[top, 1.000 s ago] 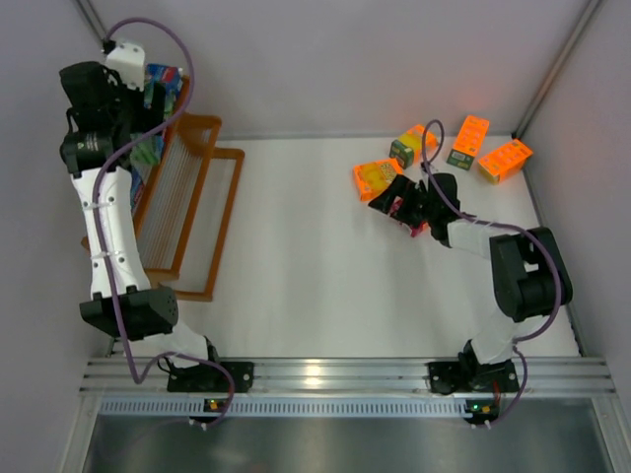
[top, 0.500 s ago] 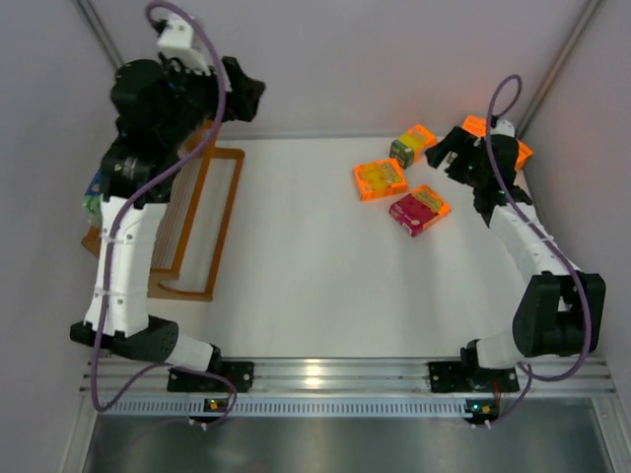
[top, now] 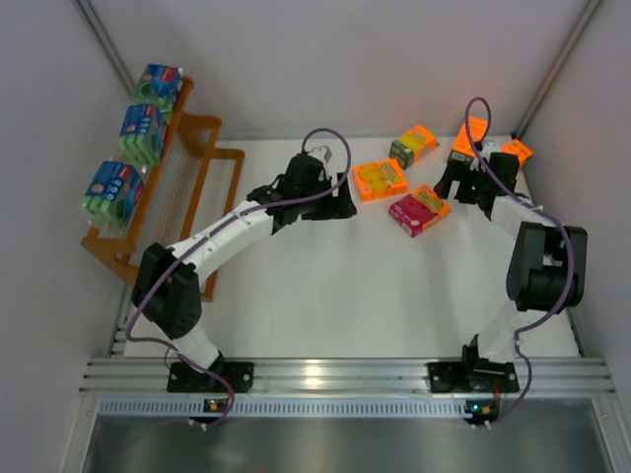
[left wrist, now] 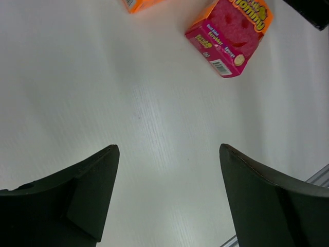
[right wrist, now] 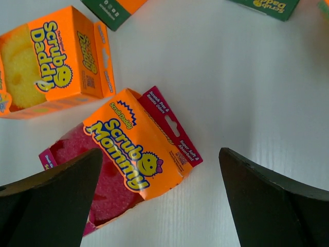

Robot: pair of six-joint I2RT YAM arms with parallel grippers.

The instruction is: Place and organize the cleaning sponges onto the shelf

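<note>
Three blue-green sponge packs (top: 141,131) sit in a row on the top tier of the orange shelf (top: 192,187) at the far left. My left gripper (top: 340,205) is open and empty, well above bare table just left of an orange pack (top: 380,179). A magenta-and-orange pack (top: 419,210) lies beside it and also shows in the left wrist view (left wrist: 231,33). My right gripper (top: 447,185) is open and empty just right of that magenta pack (right wrist: 123,159). The orange pack (right wrist: 51,62) lies beyond it. My left gripper (left wrist: 169,195) and right gripper (right wrist: 159,200) hold nothing.
More orange packs lie at the back right: one with a green end (top: 413,144), one behind my right wrist (top: 471,131), and one by the right wall (top: 513,150). Grey walls close in the table on the left, back and right.
My left arm has swung from the shelf to the table's middle, uncovering the three blue-green packs on the top tier. My right gripper has shifted right, away from the magenta pack.
</note>
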